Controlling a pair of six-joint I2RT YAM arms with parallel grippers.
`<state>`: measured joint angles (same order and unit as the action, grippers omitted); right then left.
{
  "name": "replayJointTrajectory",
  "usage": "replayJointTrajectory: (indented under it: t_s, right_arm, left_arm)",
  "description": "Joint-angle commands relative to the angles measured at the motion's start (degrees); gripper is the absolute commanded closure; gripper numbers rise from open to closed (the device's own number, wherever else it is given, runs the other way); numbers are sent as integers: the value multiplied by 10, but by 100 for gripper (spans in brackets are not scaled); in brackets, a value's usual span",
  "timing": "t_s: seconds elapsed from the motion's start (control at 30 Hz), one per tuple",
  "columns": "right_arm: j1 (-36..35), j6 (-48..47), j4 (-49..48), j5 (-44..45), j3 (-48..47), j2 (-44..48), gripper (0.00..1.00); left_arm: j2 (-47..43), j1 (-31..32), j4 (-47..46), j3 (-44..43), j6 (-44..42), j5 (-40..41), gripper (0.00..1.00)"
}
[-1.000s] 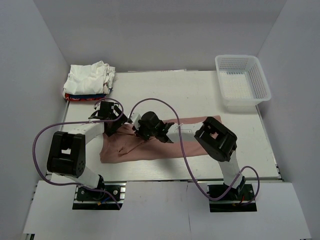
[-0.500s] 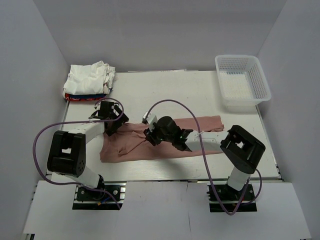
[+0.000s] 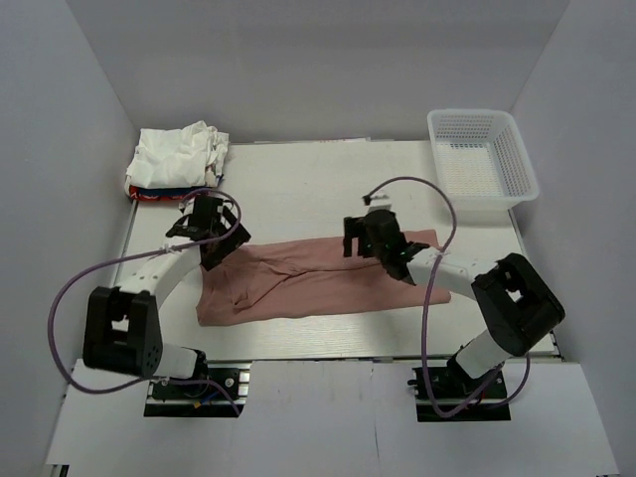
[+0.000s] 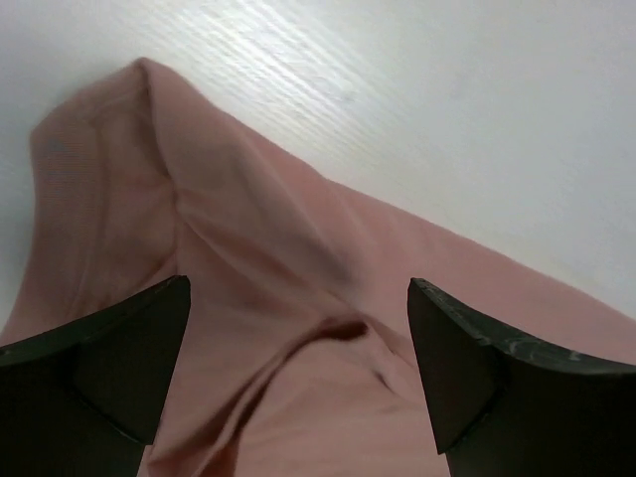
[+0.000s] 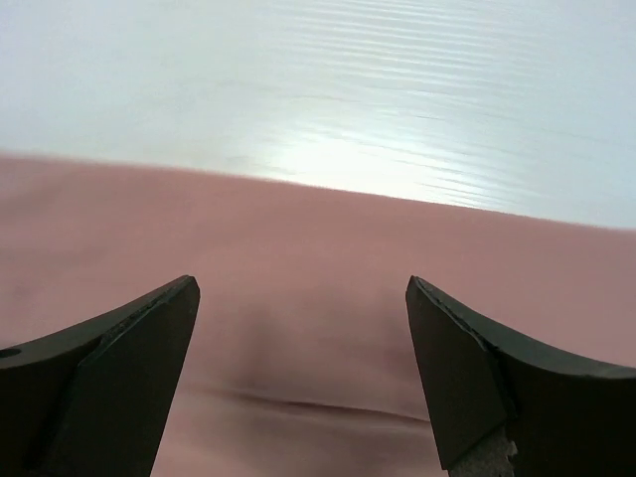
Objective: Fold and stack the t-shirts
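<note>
The dusty-pink t-shirt [image 3: 308,283] lies on the table as a long folded strip running left to right, its print hidden. My left gripper [image 3: 217,246] hangs open just above the strip's rumpled left end [image 4: 258,258], with nothing between its fingers [image 4: 119,368]. My right gripper [image 3: 360,238] is open over the strip's far edge, right of the middle. Smooth pink cloth [image 5: 298,248] with one shallow crease shows between its fingers [image 5: 467,378], which hold nothing. A pile of white t-shirts [image 3: 179,154] sits on a red one [image 3: 159,194] at the back left corner.
A white plastic lattice basket [image 3: 482,159] stands at the back right corner. The white table [image 3: 328,184] shows bare between the pile and the basket. Purple cables loop above both arms.
My right gripper has opened, let go of the pink cloth and swung right from the strip's left part to right of its middle. The left arm shifted only slightly.
</note>
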<state>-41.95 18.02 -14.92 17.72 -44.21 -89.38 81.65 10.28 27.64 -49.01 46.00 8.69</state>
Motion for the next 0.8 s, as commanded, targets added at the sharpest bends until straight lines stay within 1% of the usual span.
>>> replayJointTrajectory:
  t_s: [0.0,0.03,0.07,0.1,0.13,0.17,0.23,0.27,0.3,0.4,0.43,0.47,0.5,0.53,0.6,0.63,0.67,0.7,0.73,0.77]
  right_arm:
    - [66,79,67,21,9,22,10]
    - [107,84,77,16,12,19,10]
    - [119,97,81,6,14,18,10]
    - [129,103,82,-6,12,10,10]
    - [150,109,88,-9,9,1,10]
    - [166,116,102,-31,-3,-6,10]
    - [183,111,106,-51,-9,-32,10]
    - [191,107,105,-69,-13,-41,10]
    - [199,110,105,-82,-18,-61,10]
    - [206,114,86,-111,-11,-84,10]
    - [207,115,89,-117,-11,-90,10]
    - [204,115,106,-117,-3,-90,10]
    - [202,125,116,-120,3,-86,10]
    - [202,128,124,-125,21,-75,10]
    - [188,148,127,-139,59,-41,10]
    - [179,161,126,-142,73,2,10]
    - [171,167,128,-143,96,19,10]
    - [163,170,139,-154,107,32,10]
    - [137,164,145,-171,127,61,10]
    - [125,154,148,-217,142,81,10]
  left_arm:
    - [-75,11,1,10,-36,-54,0]
    - [-90,18,-27,33,-47,-107,0]
    - [-90,18,-36,41,-47,-130,0]
    - [-90,35,-42,57,-47,-146,0]
    - [-90,42,-62,66,-42,-181,0]
    - [-72,50,-70,74,-42,-187,0]
    - [-45,71,-83,95,-35,-179,0]
    - [-25,71,-83,95,-29,-179,0]
    - [19,79,-92,95,-28,-173,0]
    - [84,85,-128,53,-35,-130,0]
    - [133,85,-128,33,-40,-130,0]
    - [158,85,-117,10,-40,-119,0]
    - [184,85,-105,-45,-47,-92,0]
    - [239,85,-82,-106,-47,-76,0]
    - [299,85,-61,-173,-52,-47,0]
    - [331,80,-49,-209,-52,-41,0]
    - [364,80,-43,-290,-62,-41,0]
    - [435,80,-31,-334,-71,-41,0]
    - [474,80,-31,-382,-78,-41,0]
    - [516,80,-31,-491,-93,-51,0]
